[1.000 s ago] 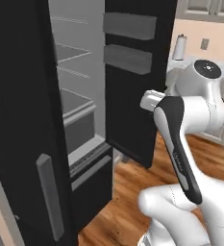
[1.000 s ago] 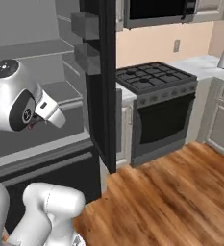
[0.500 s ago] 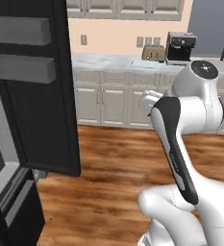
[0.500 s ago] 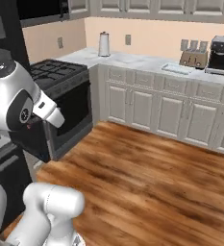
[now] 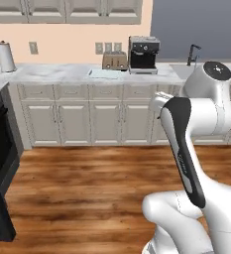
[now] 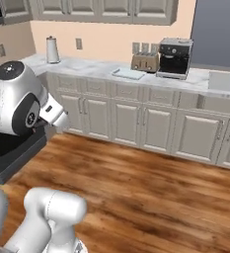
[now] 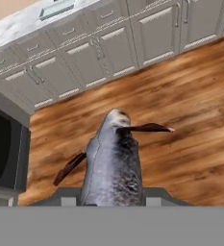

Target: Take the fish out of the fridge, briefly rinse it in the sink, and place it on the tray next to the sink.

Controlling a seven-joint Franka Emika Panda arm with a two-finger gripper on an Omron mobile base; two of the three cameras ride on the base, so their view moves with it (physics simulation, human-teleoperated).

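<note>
The tool is clamped on the fish, held out above the wooden floor; it looks slick, light and fairly stiff, best gripped mid-body, clear of the thin fins; one fish, one tray, one toaster, one faucet on the far surface.

on the counter, the tray is set just before the toaster, with the coffee machine beside it on the right. the sink is set further right, the paper roll far left.
</note>
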